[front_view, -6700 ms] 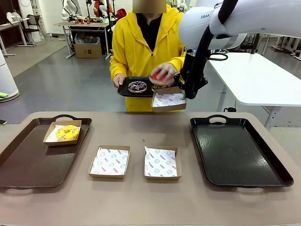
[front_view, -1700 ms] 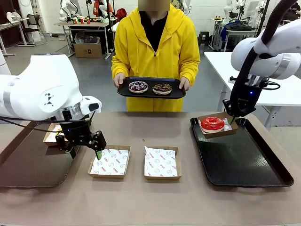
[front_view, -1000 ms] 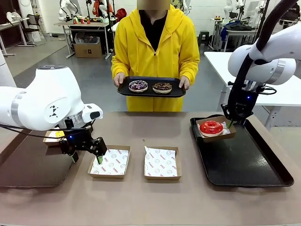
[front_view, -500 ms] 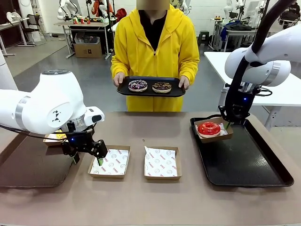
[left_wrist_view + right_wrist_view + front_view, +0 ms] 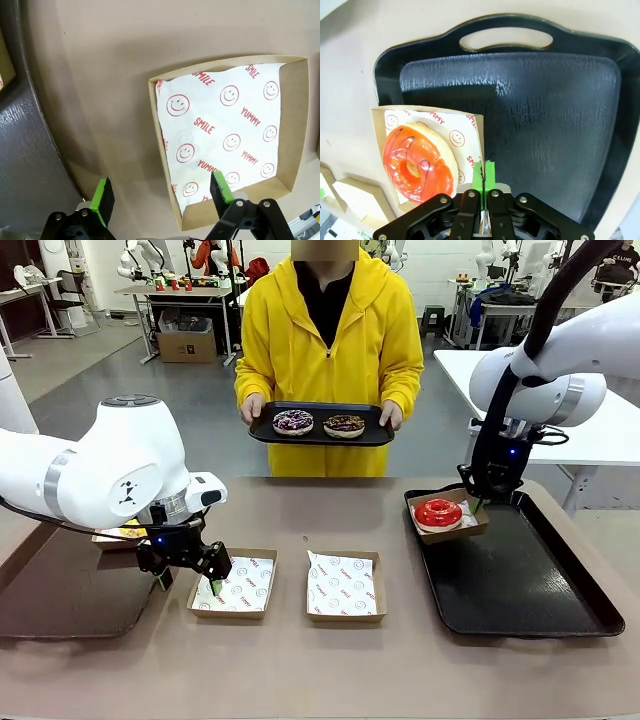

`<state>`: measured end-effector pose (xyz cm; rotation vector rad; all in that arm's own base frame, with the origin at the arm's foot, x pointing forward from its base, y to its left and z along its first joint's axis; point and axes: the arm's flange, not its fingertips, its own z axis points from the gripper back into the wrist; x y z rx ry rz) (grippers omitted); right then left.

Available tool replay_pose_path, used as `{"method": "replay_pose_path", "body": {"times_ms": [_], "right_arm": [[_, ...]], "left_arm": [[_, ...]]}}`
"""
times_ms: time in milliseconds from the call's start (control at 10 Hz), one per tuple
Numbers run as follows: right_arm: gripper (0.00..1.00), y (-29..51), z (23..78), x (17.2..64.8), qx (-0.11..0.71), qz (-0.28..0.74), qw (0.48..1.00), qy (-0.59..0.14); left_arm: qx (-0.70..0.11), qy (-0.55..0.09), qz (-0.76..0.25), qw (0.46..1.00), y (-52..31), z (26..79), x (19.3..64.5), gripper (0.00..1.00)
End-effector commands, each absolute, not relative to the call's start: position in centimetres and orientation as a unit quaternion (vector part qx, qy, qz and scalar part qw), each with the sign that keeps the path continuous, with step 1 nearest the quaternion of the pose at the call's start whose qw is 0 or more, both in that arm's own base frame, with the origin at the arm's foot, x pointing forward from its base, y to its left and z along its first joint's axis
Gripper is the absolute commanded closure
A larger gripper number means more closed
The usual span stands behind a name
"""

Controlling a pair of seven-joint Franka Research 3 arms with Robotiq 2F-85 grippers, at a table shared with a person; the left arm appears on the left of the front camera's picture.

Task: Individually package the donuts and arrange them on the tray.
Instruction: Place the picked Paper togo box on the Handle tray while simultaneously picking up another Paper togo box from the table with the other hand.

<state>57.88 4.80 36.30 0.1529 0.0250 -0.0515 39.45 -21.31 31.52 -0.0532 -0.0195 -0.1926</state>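
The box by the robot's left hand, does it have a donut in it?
No, the box holds just smiley paper, with no donut on it.

Front view across table (image 5: pixel 320 670) toward person (image 5: pixel 330 340), wrist views close overhead, sharing its boxes (image 5: pixel 235 613)

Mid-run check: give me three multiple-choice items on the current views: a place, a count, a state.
1. Where is the red donut and its box?
A) at the right tray's far left corner
B) on the left tray
C) on the bare table

2. How many donuts lie on the person's tray?
A) one
B) two
C) four

3. How is the left end effector?
A) shut on a donut
B) shut on a tray rim
C) open, fingers either side of an empty box's wall

1 A: it is at that corner, under the shut right end effector.
2 B: a purple-sprinkled one and a brown one.
3 C: green pads wide apart, one over the table, one over the paper.
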Motion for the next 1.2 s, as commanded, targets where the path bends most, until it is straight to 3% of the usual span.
{"method": "replay_pose_path", "body": {"times_ms": [0, 700, 800, 900, 1000, 1100], "right_arm": [[0.99, 5.4, 36.3, 58.2, 0.046, -0.038, 0.998, -0.004], [0.99, 5.6, 36.2, 58.2, 0.034, -0.037, 0.999, -0.01], [0.89, 5.5, 36.2, 58.1, 0.036, -0.031, 0.999, -0.011], [0.39, 5.5, 36.2, 58.1, 0.036, -0.027, 0.999, -0.012], [0.29, 5.5, 36.3, 58.1, 0.035, -0.027, 0.999, -0.01], [0.0, 5.4, 36.3, 58.1, 0.035, -0.029, 0.999, -0.008]], "left_arm": [[-0.016, -0.02, -0.09, 0.996, -22.0, 31.4, 39.7, 0.0], [-0.016, -0.023, -0.097, 0.995, -22.1, 31.0, 39.7, 0.0], [-0.032, -0.026, -0.099, 0.994, -22.3, 31.1, 39.8, 0.14], [-0.046, -0.031, -0.095, 0.994, -22.3, 31.5, 39.6, 0.6], [-0.052, -0.037, -0.09, 0.994, -22.3, 31.9, 39.7, 0.74], [-0.056, -0.042, -0.087, 0.994, -22.3, 32.3, 39.7, 1.0]]}}
